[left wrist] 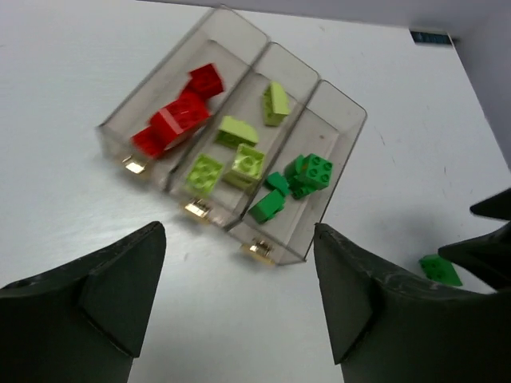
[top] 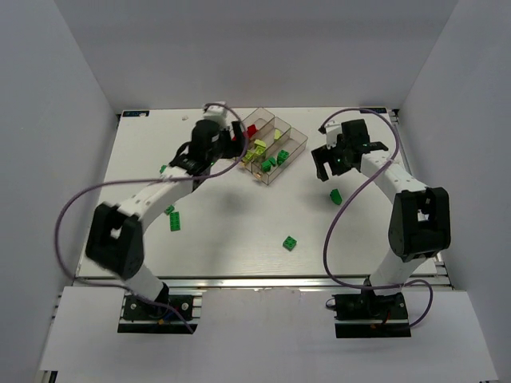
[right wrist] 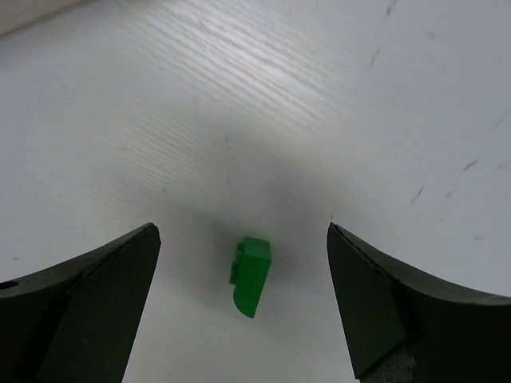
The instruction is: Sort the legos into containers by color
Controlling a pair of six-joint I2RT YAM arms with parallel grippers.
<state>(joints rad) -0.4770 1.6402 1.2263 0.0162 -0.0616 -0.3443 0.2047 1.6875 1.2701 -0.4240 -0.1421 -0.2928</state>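
Note:
The containers (left wrist: 345,120) are three joined smoky clear trays. Red legos (left wrist: 180,120) lie in the left tray, pale yellow-green ones (left wrist: 239,163) in the middle, dark green ones (left wrist: 307,175) in the right. My left gripper (left wrist: 239,267) hovers open over bare table just short of the trays' near ends, holding nothing. In the top view it (top: 229,150) sits at the left end of the containers (top: 299,142). My right gripper (right wrist: 241,239) is open above one dark green lego (right wrist: 251,275) lying on the table between its fingers, untouched. That lego (top: 336,195) lies right of the trays.
Loose green legos lie on the table: one near the front centre (top: 290,242), two beside the left arm (top: 175,222) (top: 169,210), one at the left (top: 163,168). White walls enclose the table on three sides. Purple cables loop off both arms.

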